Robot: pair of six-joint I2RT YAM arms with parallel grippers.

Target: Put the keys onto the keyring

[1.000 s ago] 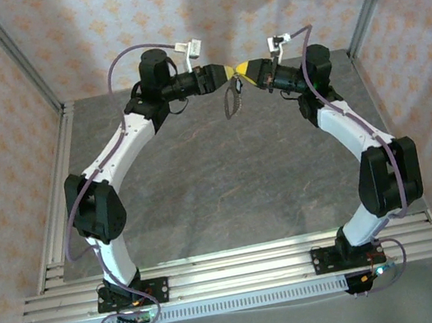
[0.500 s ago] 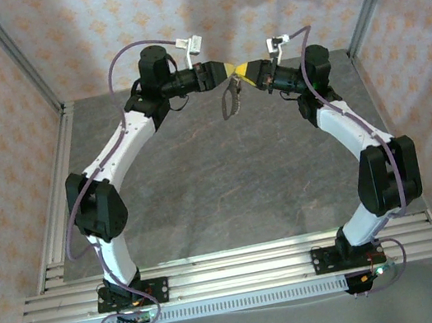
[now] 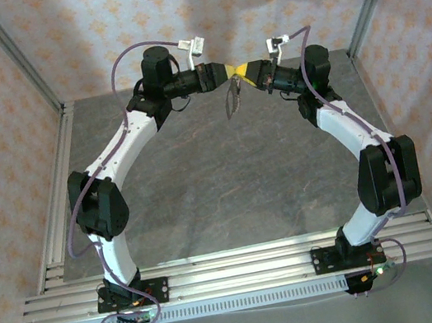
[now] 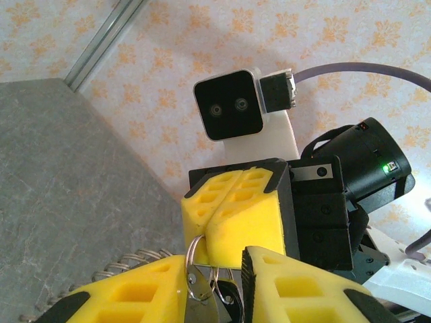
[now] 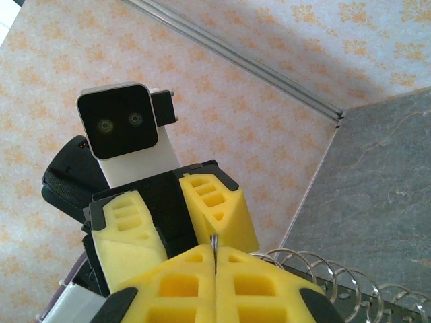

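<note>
High over the far table my two grippers meet tip to tip. My right gripper is shut on the keyring's metal split ring, whose thin edge sits in the seam between its pads. A wire coil hangs from the ring. The keys dangle under the ring: a black-headed key and a silvery blade. My left gripper straddles these keys with its fingers a narrow gap apart. I cannot tell whether they touch the keys.
The grey stone-look table lies well below both grippers. Aluminium frame rails run along its left side and front edge. Patterned walls close in the back and sides.
The left gripper's fingers have drawn closer together around the hanging keys. The right gripper stays shut on the ring, and the coil has swung only slightly.
</note>
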